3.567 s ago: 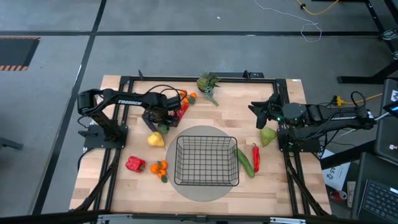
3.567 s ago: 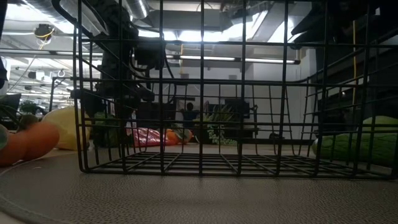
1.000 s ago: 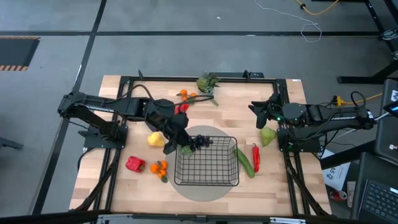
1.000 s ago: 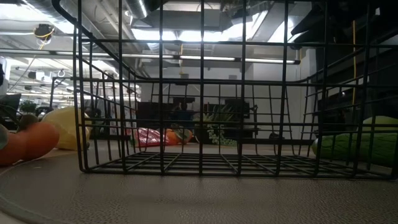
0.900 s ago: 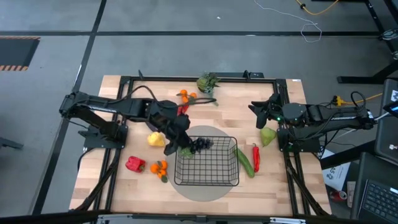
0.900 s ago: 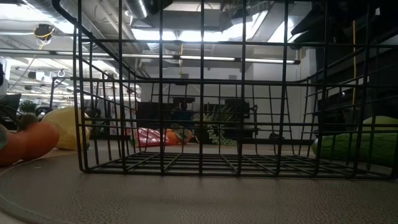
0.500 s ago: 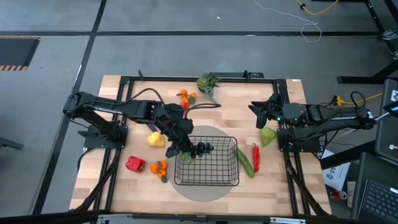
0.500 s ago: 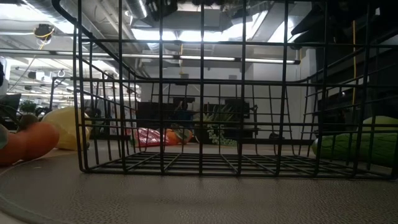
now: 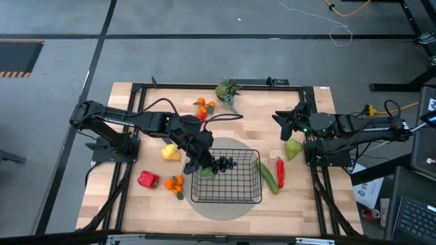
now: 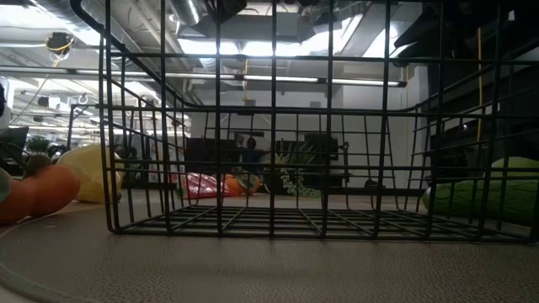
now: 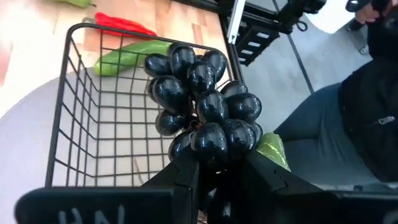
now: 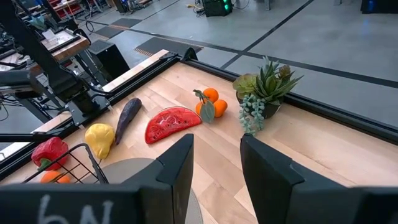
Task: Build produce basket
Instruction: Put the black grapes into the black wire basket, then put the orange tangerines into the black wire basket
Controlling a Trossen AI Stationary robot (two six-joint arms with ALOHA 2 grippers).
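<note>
The black wire basket (image 9: 227,177) stands on a grey round mat (image 9: 221,207) in the middle of the table. My left gripper (image 9: 206,167) reaches over the basket's far left corner, shut on a bunch of dark grapes (image 11: 202,102) that hangs above the basket's inside (image 11: 106,124). A green leaf (image 11: 273,152) shows at the bunch's near end. My right gripper (image 9: 281,121) waits open at the table's right side, above the green pear (image 9: 293,148). The cucumber (image 9: 268,175) and red chili (image 9: 280,171) lie just right of the basket. My left gripper pinches the near end of the grape bunch (image 11: 211,146) between its two fingers (image 11: 186,177). The fingers come from the table's left, slanting down. The bunch juts out past the fingertips, lifted clear above the basket floor.
The yellow fruit (image 9: 170,152), red pepper (image 9: 147,179) and oranges (image 9: 176,182) lie left of the basket. More oranges (image 9: 203,105), a watermelon slice (image 12: 171,124), an eggplant (image 12: 126,112) and a potted plant (image 9: 228,90) sit toward the far edge. A black frame (image 9: 136,88) borders the table.
My left gripper has carried the grapes over the basket, toward the table's near edge, and well up. It stays shut on the bunch.
</note>
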